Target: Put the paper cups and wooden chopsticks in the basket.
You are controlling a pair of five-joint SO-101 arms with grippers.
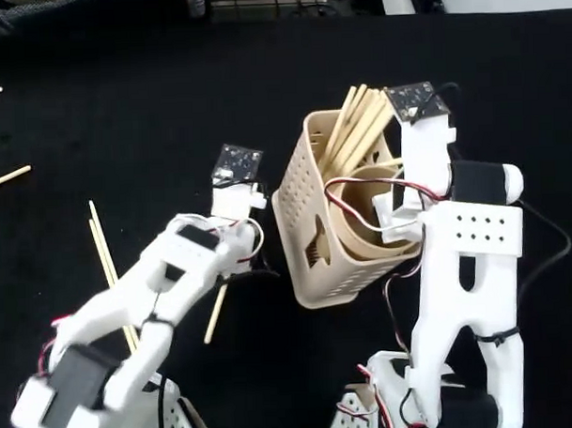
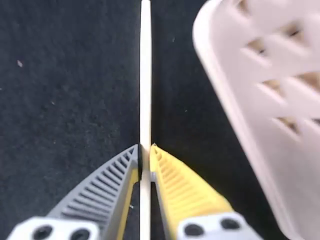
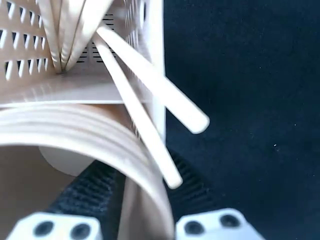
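Left gripper (image 2: 145,150) clamped on chopstick (image 2: 145,75) beside basket (image 2: 250,100).
Judged light, stiff, slick: hold mid-length. Right gripper (image 3: 145,180) pinches crushable paper cup (image 3: 75,135).

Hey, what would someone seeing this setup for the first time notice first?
The tilted beige basket at the table's middle, with wooden chopsticks fanning out of it and paper cups nested inside. The right claw sits at its rim, while the left claw, beside the basket, is shut on a single chopstick. More loose chopsticks lie on the black table by the left arm.
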